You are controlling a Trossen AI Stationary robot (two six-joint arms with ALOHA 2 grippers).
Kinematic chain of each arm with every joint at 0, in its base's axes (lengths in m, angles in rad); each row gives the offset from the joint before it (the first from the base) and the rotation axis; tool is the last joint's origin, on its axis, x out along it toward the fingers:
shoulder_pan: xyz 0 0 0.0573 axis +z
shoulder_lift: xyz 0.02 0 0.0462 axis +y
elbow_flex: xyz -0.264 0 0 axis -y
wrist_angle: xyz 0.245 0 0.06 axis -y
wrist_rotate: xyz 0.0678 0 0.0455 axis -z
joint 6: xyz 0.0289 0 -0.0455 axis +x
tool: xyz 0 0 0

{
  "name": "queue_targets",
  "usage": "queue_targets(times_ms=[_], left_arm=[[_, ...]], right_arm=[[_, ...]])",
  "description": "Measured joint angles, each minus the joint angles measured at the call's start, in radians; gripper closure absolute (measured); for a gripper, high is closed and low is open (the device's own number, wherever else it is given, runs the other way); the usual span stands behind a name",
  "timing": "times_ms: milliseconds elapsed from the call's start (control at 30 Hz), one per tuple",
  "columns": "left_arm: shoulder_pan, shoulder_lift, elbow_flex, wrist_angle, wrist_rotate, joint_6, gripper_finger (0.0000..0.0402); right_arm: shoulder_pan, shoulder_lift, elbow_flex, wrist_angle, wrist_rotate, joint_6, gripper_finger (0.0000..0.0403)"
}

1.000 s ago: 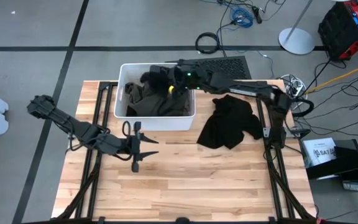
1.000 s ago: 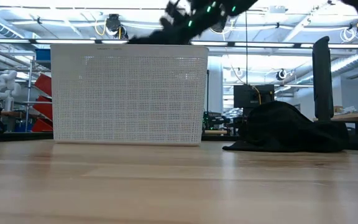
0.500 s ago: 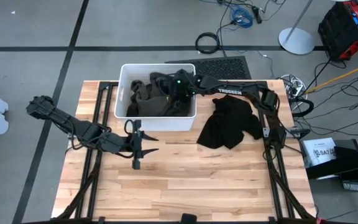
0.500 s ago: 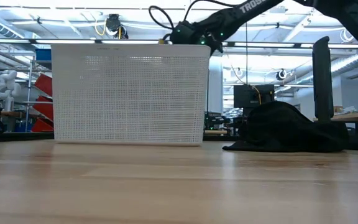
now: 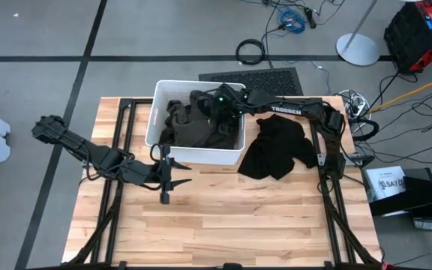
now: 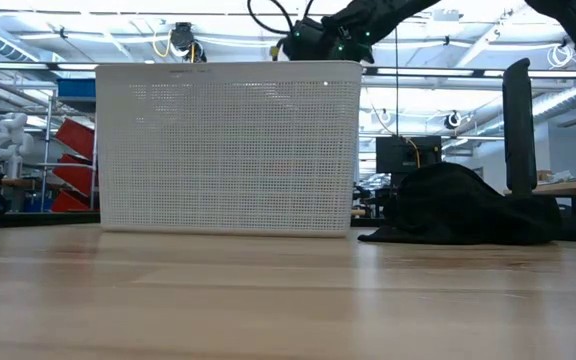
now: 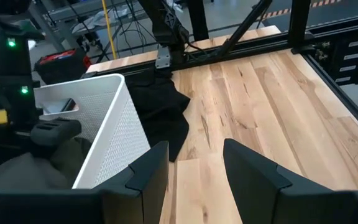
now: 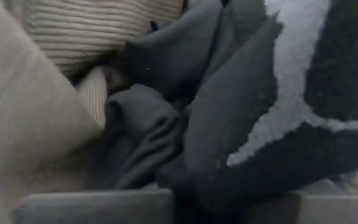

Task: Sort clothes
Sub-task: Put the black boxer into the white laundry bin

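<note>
The white bin [image 5: 193, 156] stands at the table's far middle and holds tan and dark olive clothes [image 5: 190, 127]. My right gripper [image 5: 218, 112] reaches down into the bin's right half, with dark grey cloth between its fingers. Its wrist view shows tan ribbed cloth [image 8: 92, 31] and the dark grey garment [image 8: 160, 99] close up. A black garment [image 5: 277, 146] lies in a heap on the table right of the bin. My left gripper [image 5: 165, 177] hovers open over the wood near the bin's near-left corner, holding nothing. My right gripper [image 8: 235, 208] has a bunched fold of the dark grey garment [image 8: 229, 174] between its two fingers; how many layers, I cannot tell. The fingers come from above, slanting down from the table's right into the bin. The cloth lies slack on the other clothes in the bin.
Black frame rails run along the table's left [image 5: 118, 150] and right [image 5: 322, 161] sides. The near half of the wooden table [image 5: 238, 217] is bare. Cables and a stand base lie on the floor beyond the far edge.
My right gripper has gone down into the bin with the dark garment and tipped steeply downward; the garment, which hung over the bin's rim, now lies among the clothes. The bin has slid a little toward the table's right edge.
</note>
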Motion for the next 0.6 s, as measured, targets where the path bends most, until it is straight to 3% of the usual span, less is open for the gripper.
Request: queue_targets(times_ms=[133, 300, 467, 600], left_arm=[[0.000, 0.000, 0.000, 0.000, 0.000, 0.000, 0.0238], [0.000, 0.000, 0.000, 0.000, 0.000, 0.000, 0.0238], [0.000, 0.000, 0.000, -0.001, 0.000, 0.000, 0.0238], [0.000, 0.000, 0.000, -0.005, 0.000, 0.000, 0.0238]], right_arm=[[0.009, -0.003, 0.003, 0.019, -0.037, 0.021, 0.0312], [0.020, -0.003, 0.039, -0.008, -0.040, 0.045, 0.0212], [0.038, -0.003, 0.154, -0.067, -0.046, 0.031, 0.0125], [0.052, -0.004, 0.277, -0.142, -0.048, 0.017, 0.0084]])
